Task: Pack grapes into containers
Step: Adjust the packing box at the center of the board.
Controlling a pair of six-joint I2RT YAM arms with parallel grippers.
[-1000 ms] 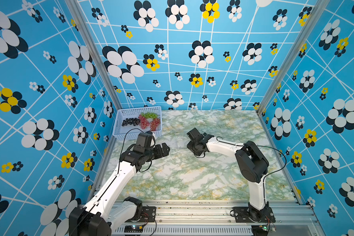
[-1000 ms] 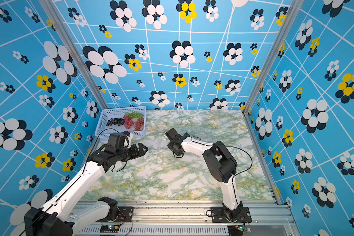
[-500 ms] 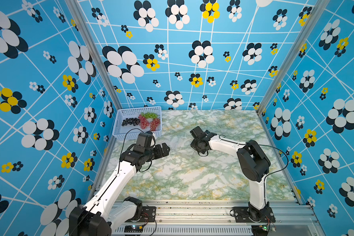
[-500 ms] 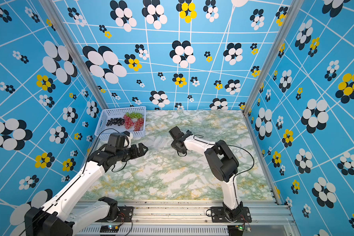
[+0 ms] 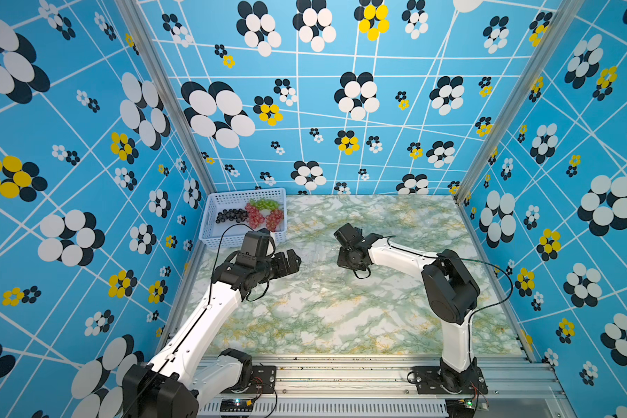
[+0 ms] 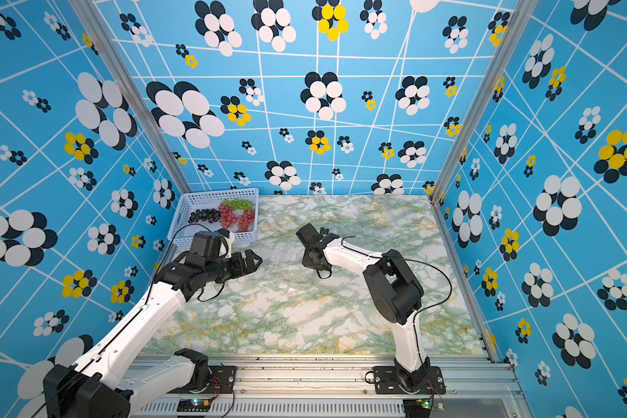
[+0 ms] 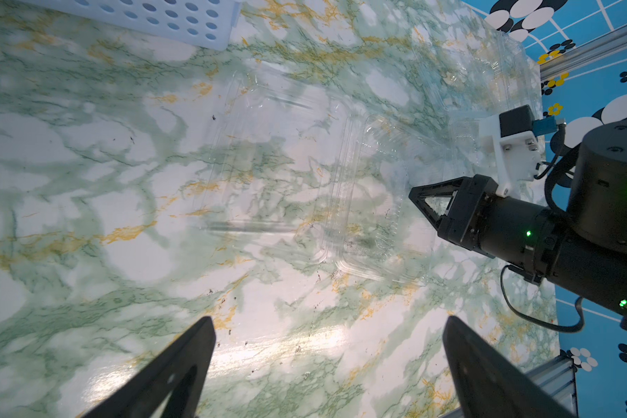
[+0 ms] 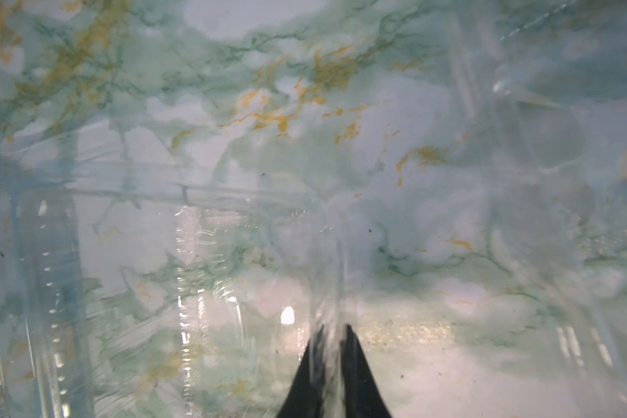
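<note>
Grapes (image 5: 255,217): 4 bunches, basket (image 5: 245,192), far left. Clear container (image 7: 286,163), centre: right gripper (image 8: 333,327) narrowly pinching its thin wall; we advise lifting slowly. Left gripper (image 7: 328,320) wide, empty, near left.

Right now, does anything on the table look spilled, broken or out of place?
Nothing looks spilled or damaged. The grape bunches all lie in the pale blue perforated plastic basket. The clear plastic clamshell container lies open on the marble table, its edge pinched by the right end effector.
</note>
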